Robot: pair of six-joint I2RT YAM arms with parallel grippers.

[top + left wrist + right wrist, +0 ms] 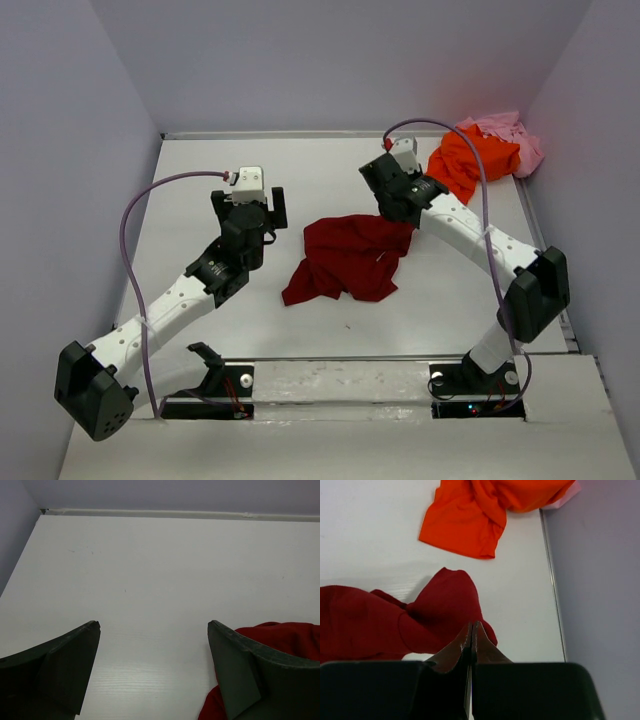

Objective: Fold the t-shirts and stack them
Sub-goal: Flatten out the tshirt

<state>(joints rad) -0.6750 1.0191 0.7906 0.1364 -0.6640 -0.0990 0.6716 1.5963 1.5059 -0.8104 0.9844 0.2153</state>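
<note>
The dark red t-shirt (345, 255) lies crumpled in the middle of the table. My right gripper (408, 222) is shut at its far right corner, and in the right wrist view the red cloth (370, 620) bunches up towards the closed tips (471, 625). The bright orange t-shirt (470, 160) lies crumpled at the back right, overlapping the pale pink t-shirt (510, 135) in the corner. My left gripper (248, 203) hovers wide open to the left of the red shirt, holding nothing. Its wrist view shows bare table between the jaws (154, 625) and red cloth (285, 632) behind the right finger.
Grey walls close the table in on the left, back and right. The right wall (600, 580) stands well away from my right gripper. A raised white ledge (330, 375) runs along the near edge by the arm bases.
</note>
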